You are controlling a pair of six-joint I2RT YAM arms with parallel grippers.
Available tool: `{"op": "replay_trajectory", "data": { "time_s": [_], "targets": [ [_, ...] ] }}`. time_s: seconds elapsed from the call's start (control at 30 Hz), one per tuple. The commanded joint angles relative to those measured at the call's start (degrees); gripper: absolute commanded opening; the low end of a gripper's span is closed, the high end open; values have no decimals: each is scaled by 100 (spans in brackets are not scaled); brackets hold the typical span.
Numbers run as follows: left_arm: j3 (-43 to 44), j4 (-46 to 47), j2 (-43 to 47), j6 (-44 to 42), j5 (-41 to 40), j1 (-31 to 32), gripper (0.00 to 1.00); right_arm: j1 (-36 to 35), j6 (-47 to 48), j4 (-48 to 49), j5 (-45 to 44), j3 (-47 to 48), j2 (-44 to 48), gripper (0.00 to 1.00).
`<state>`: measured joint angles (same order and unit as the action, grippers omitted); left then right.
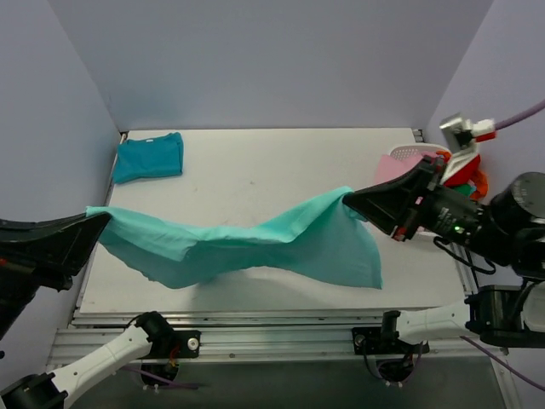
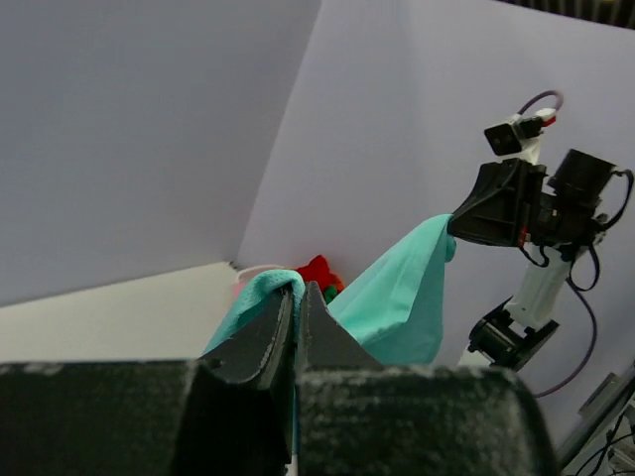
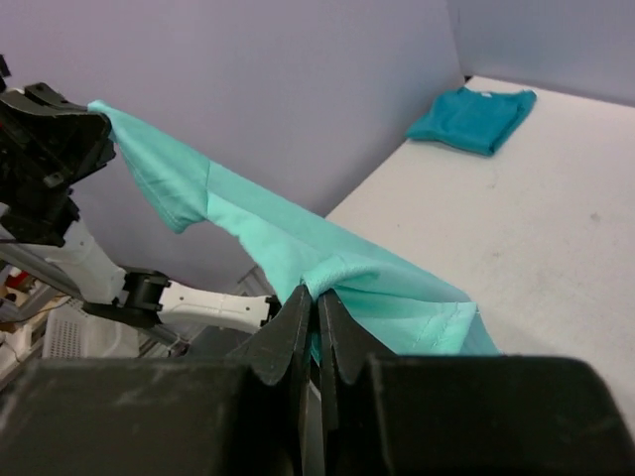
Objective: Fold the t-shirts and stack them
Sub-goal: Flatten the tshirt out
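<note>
Light turquoise t-shirt stretched in the air between the two arms, sagging in the middle over the near half of the table, lower edge drooping toward the surface. Left pincer clamped tight on one end of the cloth, out at the table's left edge. Right pincer clamped tight on the other end, toward the right side. In both wrist views, fingers pressed together with a fold of turquoise fabric pinched between. Darker teal-blue t-shirt folded flat at the far left corner of the table, well apart from the held one. White basket at the far right edge, red garment beside it.
</note>
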<state>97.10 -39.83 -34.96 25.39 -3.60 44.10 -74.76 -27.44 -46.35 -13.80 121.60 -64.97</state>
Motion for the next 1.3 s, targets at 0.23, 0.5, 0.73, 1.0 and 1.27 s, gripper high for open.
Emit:
{"op": "replay_trajectory", "data": {
  "time_s": [0.23, 0.5, 0.73, 1.0, 1.27],
  "targets": [
    [-392, 1072, -678, -789, -1746, 2, 2, -265, 302, -7, -3087, 103, 432, 0],
    [-1623, 2330, -2391, -1072, -2859, -462, 2, -1858, -1809, -34, -7450, -2453, 854, 0],
    [-2467, 3417, -2990, -289, -504, -2124, 2, 290, 2022, 3343, -4761, -2716, 162, 0],
    [-2127, 3511, -3683, -561, 70, -2440, 2, 5641, 1050, 3051, 409, -1841, -3116, 0],
    [-2186, 3842, -4617, -578, 263, -3091, 2, 6545, 582, 4169, 967, -2633, -4525, 0]
  ]
}}
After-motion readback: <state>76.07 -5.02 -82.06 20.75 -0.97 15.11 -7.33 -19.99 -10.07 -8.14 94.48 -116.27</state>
